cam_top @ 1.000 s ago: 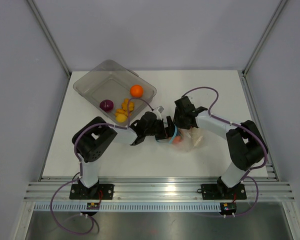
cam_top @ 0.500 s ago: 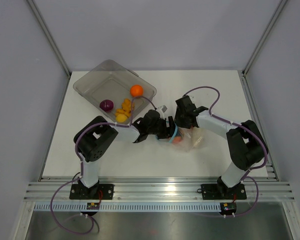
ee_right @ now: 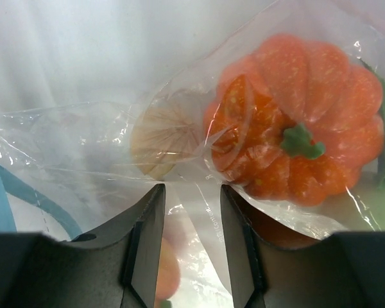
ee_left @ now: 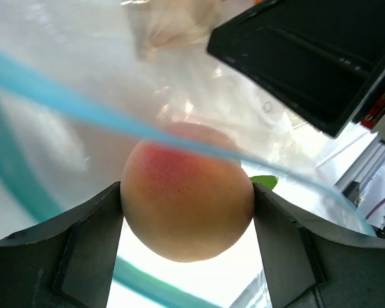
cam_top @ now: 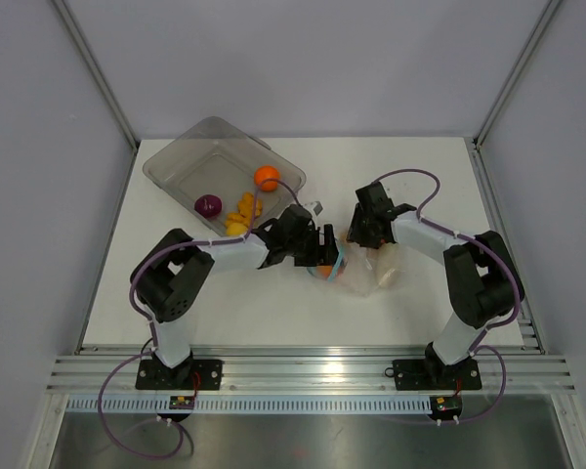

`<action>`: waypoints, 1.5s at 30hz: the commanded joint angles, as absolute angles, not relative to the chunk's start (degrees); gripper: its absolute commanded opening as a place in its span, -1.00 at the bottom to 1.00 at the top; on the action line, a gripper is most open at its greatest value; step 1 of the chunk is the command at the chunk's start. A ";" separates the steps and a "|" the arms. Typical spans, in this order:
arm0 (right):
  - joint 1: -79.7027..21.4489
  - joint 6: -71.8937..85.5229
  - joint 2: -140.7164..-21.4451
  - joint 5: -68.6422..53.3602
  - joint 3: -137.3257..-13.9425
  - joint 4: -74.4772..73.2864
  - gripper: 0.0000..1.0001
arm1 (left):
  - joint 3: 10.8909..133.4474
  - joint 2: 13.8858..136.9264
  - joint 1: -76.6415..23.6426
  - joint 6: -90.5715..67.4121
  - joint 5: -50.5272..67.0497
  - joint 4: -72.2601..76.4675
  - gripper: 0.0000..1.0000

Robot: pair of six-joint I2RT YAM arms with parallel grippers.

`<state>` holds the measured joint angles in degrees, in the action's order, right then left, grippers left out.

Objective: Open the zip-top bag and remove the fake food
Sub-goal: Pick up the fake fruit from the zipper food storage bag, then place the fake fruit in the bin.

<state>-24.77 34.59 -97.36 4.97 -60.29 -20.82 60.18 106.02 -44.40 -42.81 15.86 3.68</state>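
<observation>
The zip-top bag [cam_top: 361, 278] lies crumpled on the white surface [cam_top: 420, 186] between the two arms. At its mouth the left jaws clamp a peach [ee_left: 187, 192] from both sides. The right jaws stand partly apart with bag film running between them and a pumpkin [ee_right: 301, 144] just beyond; I cannot tell whether they pinch the film. A grey tray [cam_top: 176, 161] at the back left holds an orange ball [cam_top: 266, 178] and a purple piece [cam_top: 207, 205].

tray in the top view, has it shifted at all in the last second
No. The tray sits at the far left of the table, its far corner crossing the table's back edge exactly as it did a second ago.
</observation>
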 commanded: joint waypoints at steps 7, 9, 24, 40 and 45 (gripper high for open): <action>-23.55 35.16 -97.03 6.06 -60.21 -18.99 -0.05 | 60.82 98.18 -40.61 -38.94 13.89 -2.11 0.47; -23.64 35.07 -96.94 5.89 -60.03 -18.90 -0.05 | 59.77 96.25 -39.91 -38.85 13.80 -2.11 0.48; -23.55 34.80 -96.24 5.27 -59.50 -18.11 -0.05 | 53.71 84.21 -29.99 -38.41 13.09 -2.38 0.48; -23.56 34.54 -96.42 4.31 -59.41 -17.49 -0.06 | 44.83 73.83 -13.89 -44.03 21.61 5.27 0.50; -23.55 34.54 -96.59 4.13 -59.59 -17.40 -0.06 | 44.82 73.83 -9.59 -44.74 22.76 5.54 0.50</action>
